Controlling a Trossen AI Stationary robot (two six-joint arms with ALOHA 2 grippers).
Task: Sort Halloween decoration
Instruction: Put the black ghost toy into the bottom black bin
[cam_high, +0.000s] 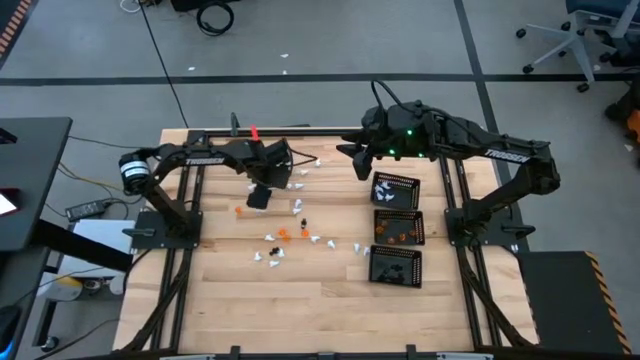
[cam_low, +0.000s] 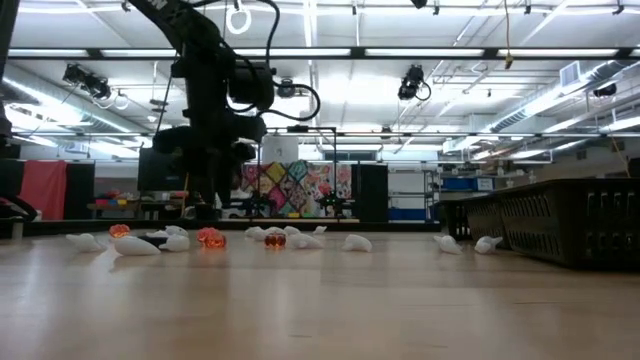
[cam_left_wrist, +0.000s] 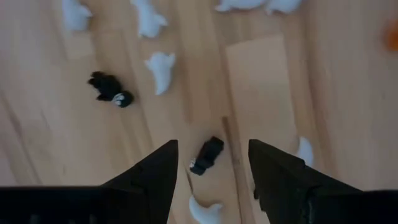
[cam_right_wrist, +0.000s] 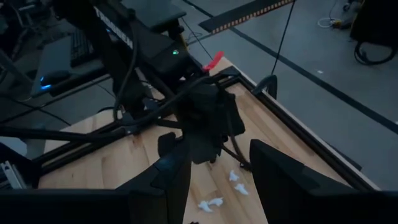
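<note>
The Halloween decoration is a scatter of tiny white, orange and black trinkets (cam_high: 290, 232) lying on the wooden table. My left gripper (cam_high: 259, 198) points down over the scatter's far left part, open. In the left wrist view a black trinket (cam_left_wrist: 207, 155) lies on the wood below the gap between its fingers (cam_left_wrist: 213, 146), touching neither. A second black trinket (cam_left_wrist: 111, 90) and white ones (cam_left_wrist: 160, 70) lie farther off. My right gripper (cam_high: 342, 152) hangs high over the table's far middle, open (cam_right_wrist: 214, 146) and holding nothing.
Three square black mesh trays stand in a row near the right edge: the far one (cam_high: 395, 190) holds white pieces, the middle one (cam_high: 398, 228) orange ones, the near one (cam_high: 393, 266) dark ones. The table's near quarter is bare wood (cam_high: 300, 310).
</note>
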